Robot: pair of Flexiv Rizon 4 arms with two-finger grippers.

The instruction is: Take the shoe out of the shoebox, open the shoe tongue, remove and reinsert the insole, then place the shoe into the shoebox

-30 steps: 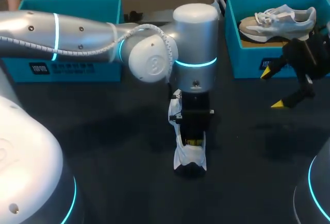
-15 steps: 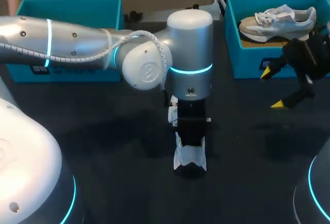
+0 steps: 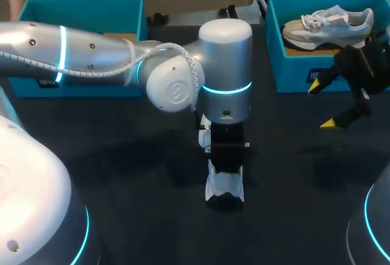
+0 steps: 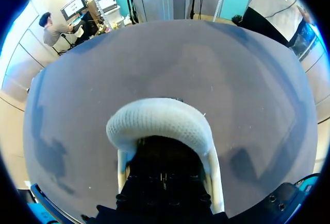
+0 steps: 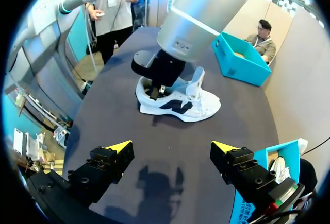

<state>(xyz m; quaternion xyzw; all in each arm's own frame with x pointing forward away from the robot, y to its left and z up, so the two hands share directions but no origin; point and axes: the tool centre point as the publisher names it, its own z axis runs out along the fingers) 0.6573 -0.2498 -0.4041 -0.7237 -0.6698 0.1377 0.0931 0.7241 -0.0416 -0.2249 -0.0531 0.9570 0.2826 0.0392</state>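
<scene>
One white shoe (image 3: 224, 187) out on the dark table (image 3: 122, 155), with the left gripper (image 3: 226, 155) down inside its opening.

Shoe just below the centre of the head view, sole flat on the table, tongue (image 5: 196, 81) standing upright. Left gripper sunk in the shoe behind the tongue, closed. Right gripper (image 3: 321, 105) at the right of the frame, spread wide and holding nothing, above the table just in front of the teal shoebox (image 3: 292, 73) at upper right. Second shoe (image 3: 329, 24), pale with white laces, lying inside that box. Second teal box (image 3: 85, 9) at upper left, well apart from the white shoe.
</scene>
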